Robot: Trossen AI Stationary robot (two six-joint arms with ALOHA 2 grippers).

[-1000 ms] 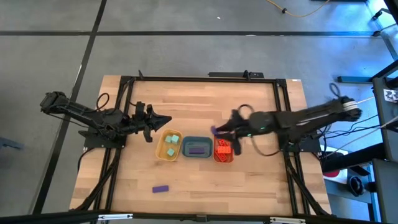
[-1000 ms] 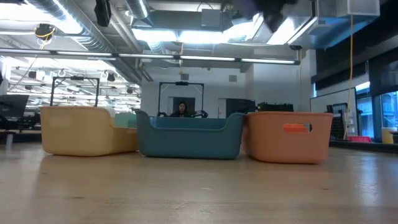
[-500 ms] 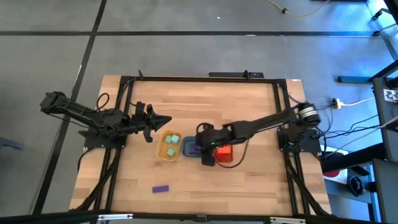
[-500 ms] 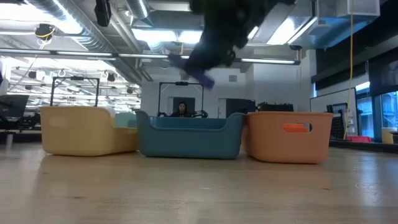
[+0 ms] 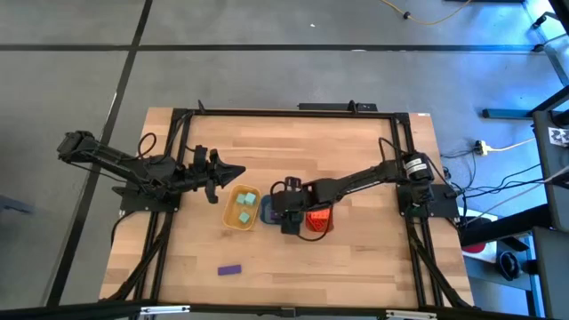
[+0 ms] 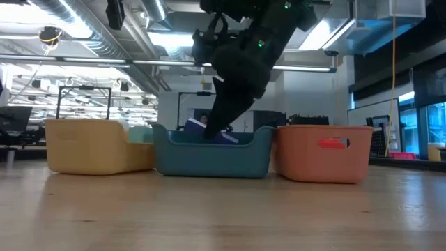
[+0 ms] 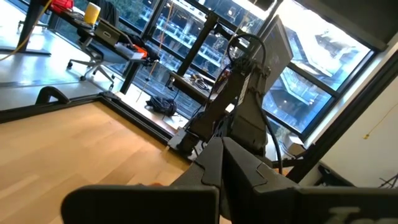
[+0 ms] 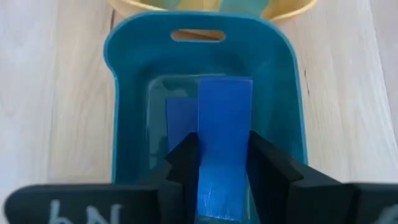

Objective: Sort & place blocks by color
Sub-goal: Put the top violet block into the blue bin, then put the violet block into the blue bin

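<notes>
The right hand (image 8: 221,168) is lowered into the blue tray (image 5: 267,212) at the middle of the counter (image 5: 293,142), clamped on a purple bar (image 8: 224,143) above another bar (image 8: 180,118) lying inside. One more purple bar (image 5: 230,268) lies near the counter's front edge. The left hand (image 5: 233,172) waits clenched beside the yellow tray (image 5: 228,216).

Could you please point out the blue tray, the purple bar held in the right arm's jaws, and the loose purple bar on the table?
blue tray (image 8: 124,112): right wrist view, on its side wall.
held purple bar (image 8: 224,140): right wrist view, on its flat face.
loose purple bar (image 5: 230,269): high view, on its middle.
</notes>
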